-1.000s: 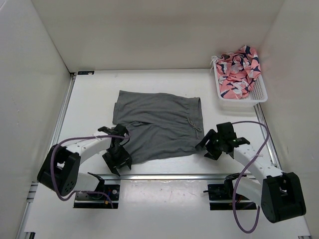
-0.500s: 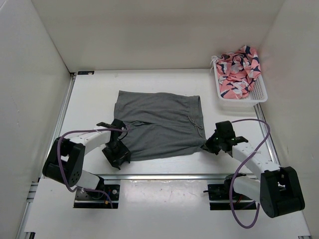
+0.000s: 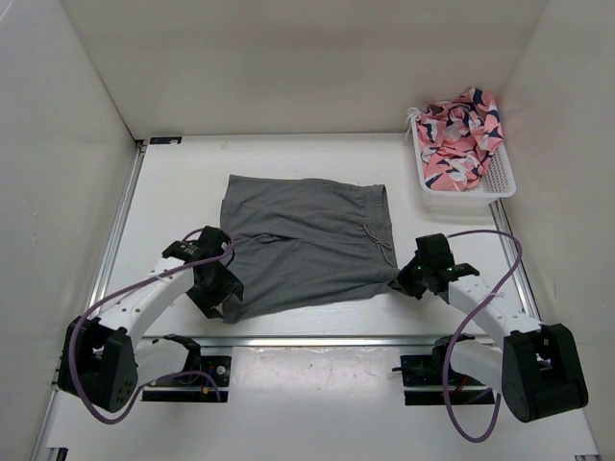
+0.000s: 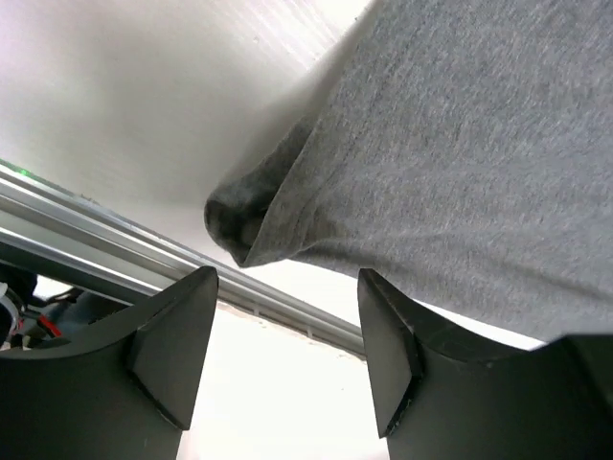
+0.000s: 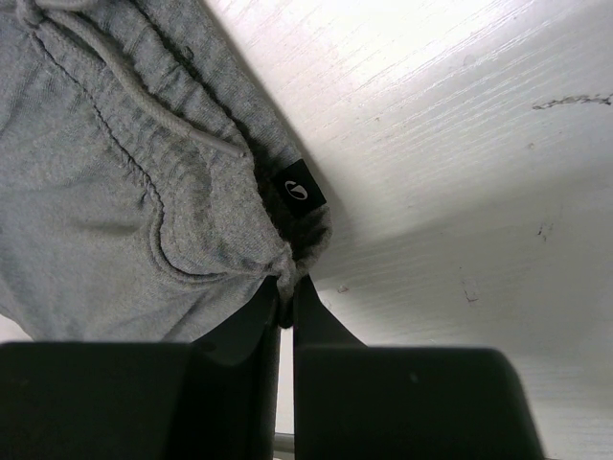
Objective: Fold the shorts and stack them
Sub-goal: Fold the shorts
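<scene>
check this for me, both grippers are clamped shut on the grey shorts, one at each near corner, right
Not quite: only the right gripper is shut on the shorts. The left gripper is at its corner but open; the left wrist view shows its jaws spread, nothing pinched.

White link segments are seen on the left arm (image 3: 154,288) and the right arm (image 3: 485,305), capped by bulky black bases (image 3: 543,370) at lower frame. Purple cables (image 3: 485,233) are looped alongside. Matte black, wedge-shaped fingers (image 4: 168,345) are shown close up.
</scene>
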Controlling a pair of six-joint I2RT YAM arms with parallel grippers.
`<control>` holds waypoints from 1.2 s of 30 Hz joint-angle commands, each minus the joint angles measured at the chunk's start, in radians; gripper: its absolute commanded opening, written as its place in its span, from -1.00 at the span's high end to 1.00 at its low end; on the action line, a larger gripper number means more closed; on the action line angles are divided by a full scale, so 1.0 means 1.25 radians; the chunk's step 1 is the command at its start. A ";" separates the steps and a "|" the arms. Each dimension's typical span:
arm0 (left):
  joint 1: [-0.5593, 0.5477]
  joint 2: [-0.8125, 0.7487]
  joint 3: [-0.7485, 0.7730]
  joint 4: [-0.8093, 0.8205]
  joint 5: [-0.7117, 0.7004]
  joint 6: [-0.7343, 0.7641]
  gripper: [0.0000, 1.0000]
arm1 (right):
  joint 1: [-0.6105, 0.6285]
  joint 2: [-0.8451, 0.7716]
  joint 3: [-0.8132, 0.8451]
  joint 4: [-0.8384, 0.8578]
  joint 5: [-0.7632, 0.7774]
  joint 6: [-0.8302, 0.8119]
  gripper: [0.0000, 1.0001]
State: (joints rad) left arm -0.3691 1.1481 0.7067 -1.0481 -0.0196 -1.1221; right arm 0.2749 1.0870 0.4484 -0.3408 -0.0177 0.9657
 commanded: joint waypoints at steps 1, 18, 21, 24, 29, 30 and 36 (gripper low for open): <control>0.003 0.008 -0.022 0.027 -0.002 -0.020 -0.44 | -0.003 -0.012 0.012 -0.012 0.013 0.001 1.00; -0.014 0.181 -0.034 0.092 -0.025 -0.029 -0.07 | -0.003 -0.047 0.019 -0.051 0.023 -0.014 1.00; -0.014 0.219 -0.013 0.092 -0.032 -0.029 0.72 | -0.003 -0.055 0.034 -0.067 0.031 -0.022 1.00; -0.014 0.235 -0.005 0.085 -0.041 -0.020 0.79 | -0.003 -0.062 0.034 -0.075 0.039 -0.031 1.00; -0.014 0.114 0.042 -0.019 -0.068 -0.004 0.79 | -0.003 -0.078 0.060 -0.117 0.074 -0.056 1.00; -0.014 0.053 0.060 -0.035 -0.087 -0.004 0.79 | -0.003 -0.085 0.080 -0.127 0.083 -0.066 1.00; 0.056 0.013 0.249 -0.073 -0.162 0.065 0.79 | -0.003 -0.108 0.182 -0.207 0.138 -0.124 1.00</control>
State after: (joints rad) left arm -0.3538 1.1492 0.9344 -1.0912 -0.1089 -1.1042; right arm 0.2752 0.9802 0.5873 -0.5438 0.0650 0.8795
